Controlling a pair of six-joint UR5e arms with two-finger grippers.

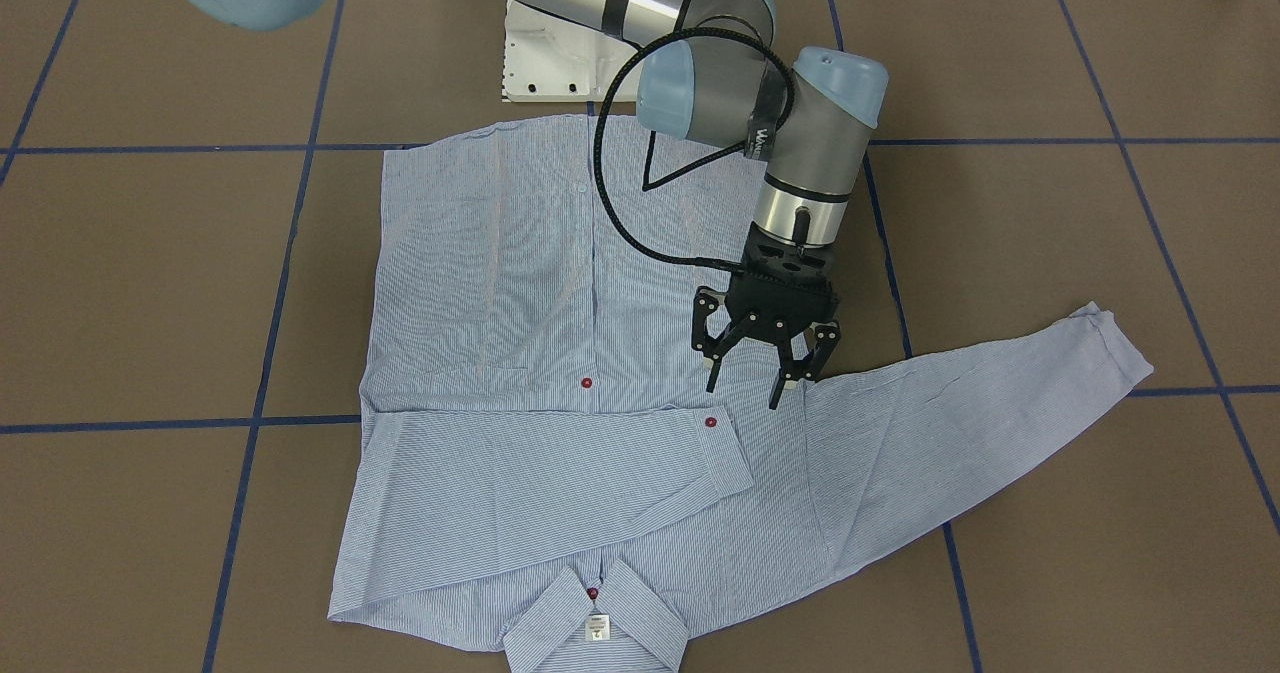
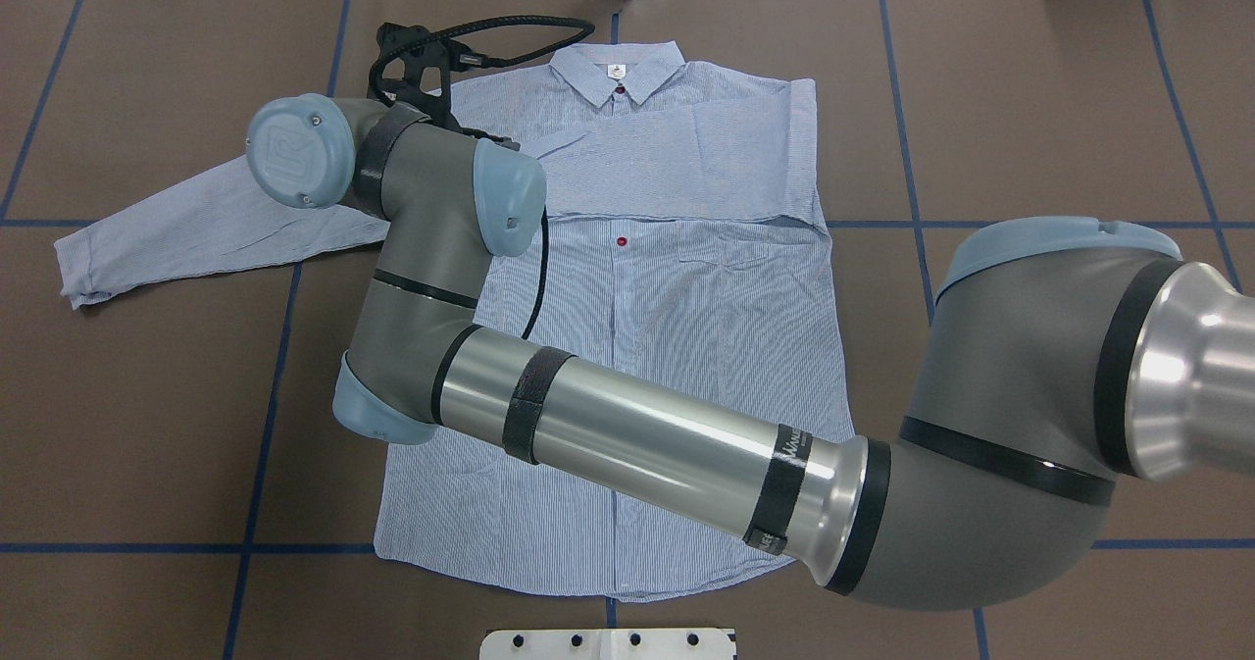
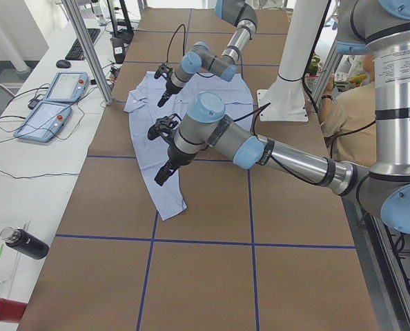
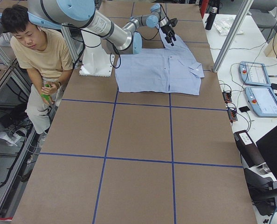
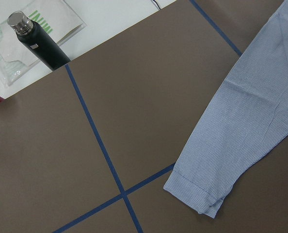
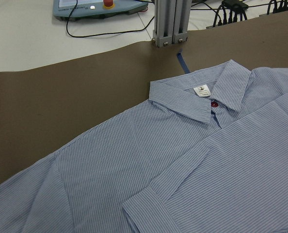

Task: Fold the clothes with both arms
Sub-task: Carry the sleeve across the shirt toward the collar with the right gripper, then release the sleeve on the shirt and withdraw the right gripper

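The light blue striped shirt [image 1: 480,283] lies flat on the brown table, front up, with its collar [image 1: 595,618] toward the operators' side. One sleeve [image 1: 560,483] is folded across the chest. The other sleeve [image 1: 980,403] lies stretched out to the robot's left, and its cuff [image 5: 197,194] shows in the left wrist view. My right gripper [image 1: 744,395] reaches across, open and empty, just above the shoulder of the stretched sleeve. My left gripper [image 3: 160,162] shows only in the exterior left view, raised over that sleeve; I cannot tell whether it is open or shut.
The white pedestal base [image 1: 545,53] stands behind the shirt's hem. A dark bottle [image 5: 37,41] stands off the table's edge on the operators' side. Teach pendants [image 3: 53,103] and an aluminium post [image 6: 170,22] are on the operators' side. A person [image 4: 40,60] sits behind the robot.
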